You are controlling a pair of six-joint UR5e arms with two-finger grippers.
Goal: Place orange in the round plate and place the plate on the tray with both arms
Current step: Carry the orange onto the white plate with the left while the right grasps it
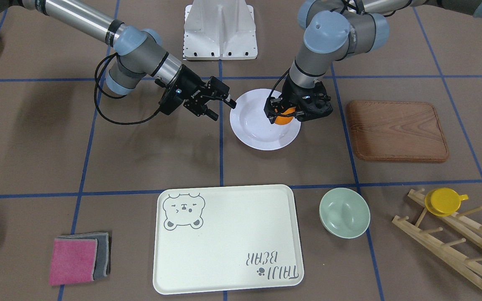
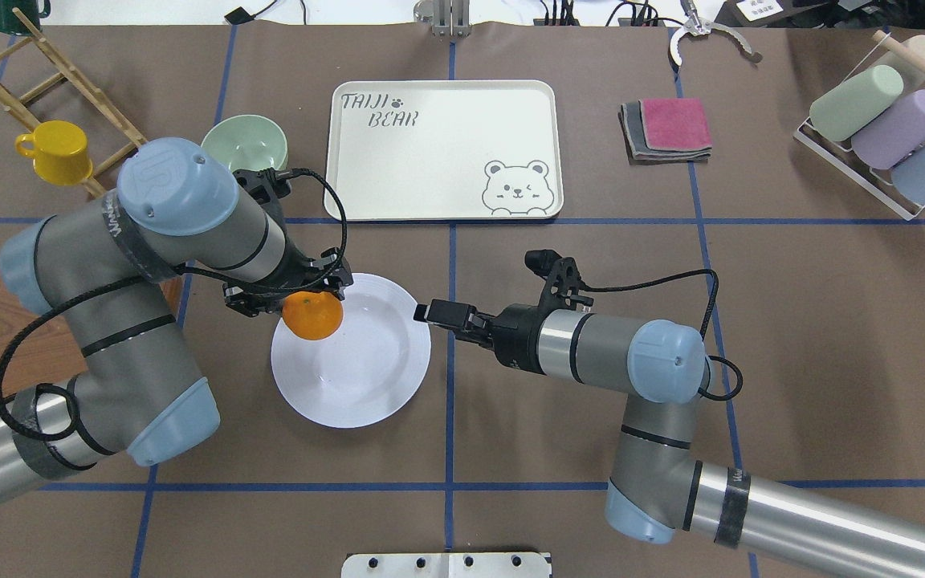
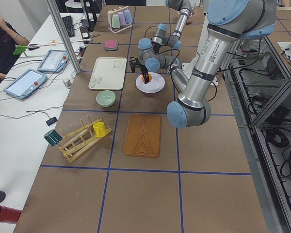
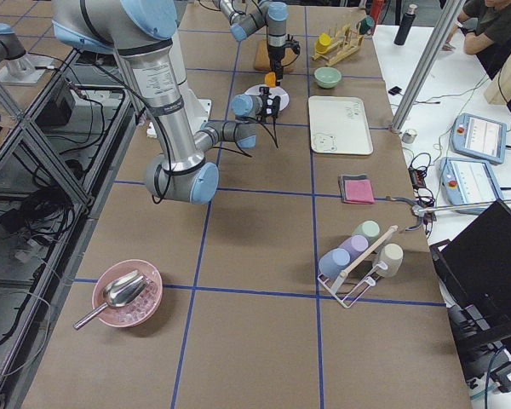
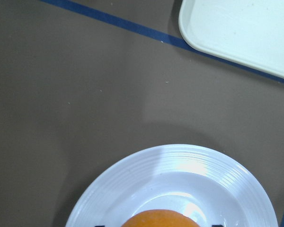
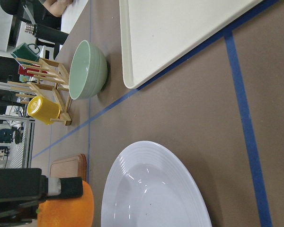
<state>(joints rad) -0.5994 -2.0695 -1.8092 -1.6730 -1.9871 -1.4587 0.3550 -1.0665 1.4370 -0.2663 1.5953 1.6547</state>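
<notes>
The left hand (image 2: 307, 300) is opening around the orange (image 1: 283, 118), its two black fingers loosening on opposite sides of the fruit, which is over the part of the round plate (image 2: 366, 377) nearest the robot's left, above the ribbed rim and the edge of the sunken centre. From the side view the orange looks lifted clear of the plate, though I cannot tell this for certain. The plate sits flat on the brown worktop (image 2: 792, 281) between the two arms. The right hand (image 1: 223, 108) is released and grasps nothing; its fingers are spread, and it reaches in at a slant, pointing partly downward, just beside the plate's rim on the opposite side from the orange. The tray (image 2: 430, 160) lies farther from the robot, apart from the plate, with a blue tape line between them. A pale-green bowl (image 2: 247, 143) stands just beside the tray's short edge on the robot's left.
</notes>
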